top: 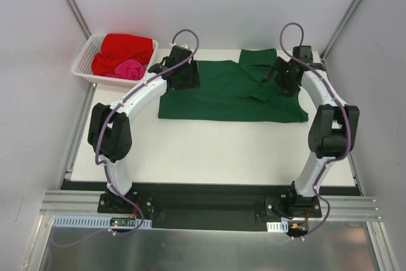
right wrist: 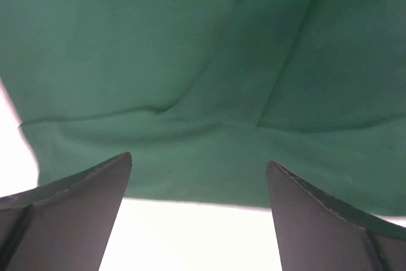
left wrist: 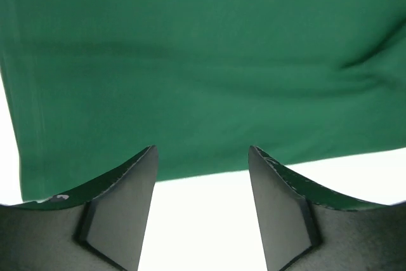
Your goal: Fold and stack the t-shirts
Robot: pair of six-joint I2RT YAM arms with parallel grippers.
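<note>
The dark green t-shirt [top: 222, 96] lies spread on the white table, its right part folded over itself. It fills the left wrist view [left wrist: 203, 61] and the right wrist view [right wrist: 203, 80]. My left gripper [top: 184, 75] is open over the shirt's left edge, jaws apart and empty [left wrist: 202, 157]. My right gripper [top: 279, 75] is open over the shirt's right folded part, empty [right wrist: 198, 163]. The red t-shirt [top: 124, 50] and the pink t-shirt [top: 130, 69] lie crumpled in the basket.
A white lattice basket [top: 82, 61] stands at the back left corner of the table [top: 209, 150]. Grey walls close in the back and both sides.
</note>
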